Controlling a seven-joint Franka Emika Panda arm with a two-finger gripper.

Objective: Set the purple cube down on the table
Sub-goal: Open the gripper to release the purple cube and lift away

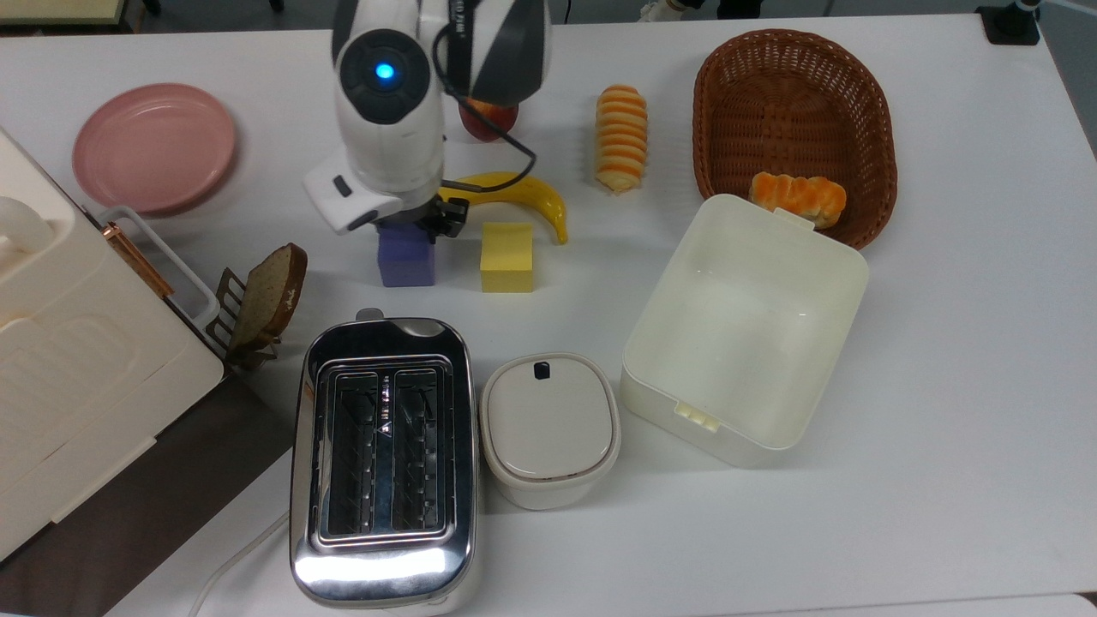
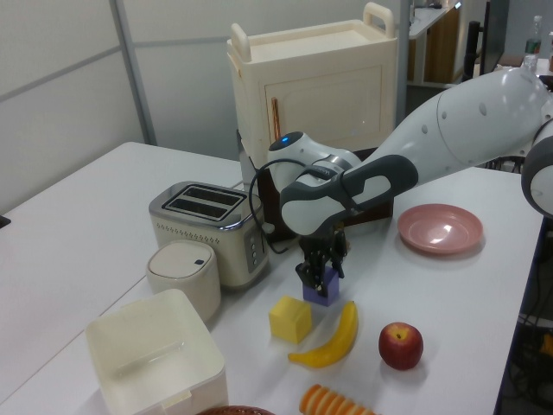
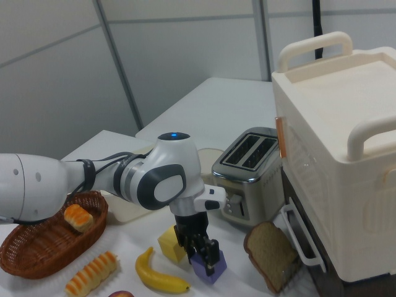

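Purple cube at opening pincer, clear gap to yellow cube, bare table beyond.

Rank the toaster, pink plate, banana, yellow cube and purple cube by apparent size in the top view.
1. Toaster, clearly largest.
2. Pink plate.
3. Banana, partly hidden by the arm.
4. Yellow cube and purple cube: they look alike; the end effector covers part of the purple one, so no ranking.
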